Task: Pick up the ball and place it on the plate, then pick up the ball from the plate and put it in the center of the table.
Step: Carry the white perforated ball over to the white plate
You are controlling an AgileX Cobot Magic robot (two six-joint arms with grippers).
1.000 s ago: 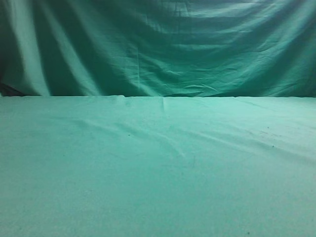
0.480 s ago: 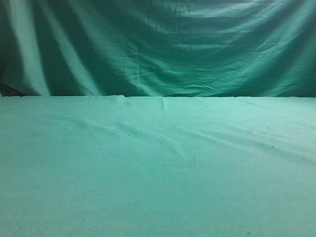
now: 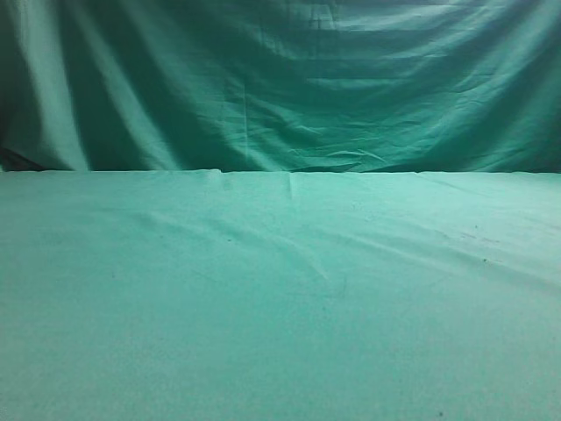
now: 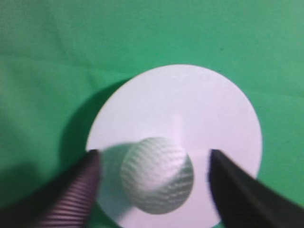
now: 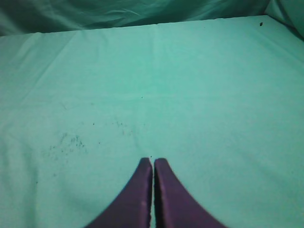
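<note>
In the left wrist view the white dimpled ball (image 4: 157, 175) lies on the near part of a round white plate (image 4: 190, 104) on the teal-green table (image 4: 42, 71). My left gripper (image 4: 154, 164) is open, its two dark fingers on either side of the ball with gaps to it on both sides. In the right wrist view my right gripper (image 5: 153, 162) is shut and empty over bare cloth of the table (image 5: 190, 85). The exterior view shows only the table (image 3: 280, 298); ball, plate and grippers are out of that view.
A darker draped green backdrop curtain (image 3: 280, 79) hangs behind the table's far edge. Small dark specks dot the cloth (image 5: 66, 142) to the left of my right gripper.
</note>
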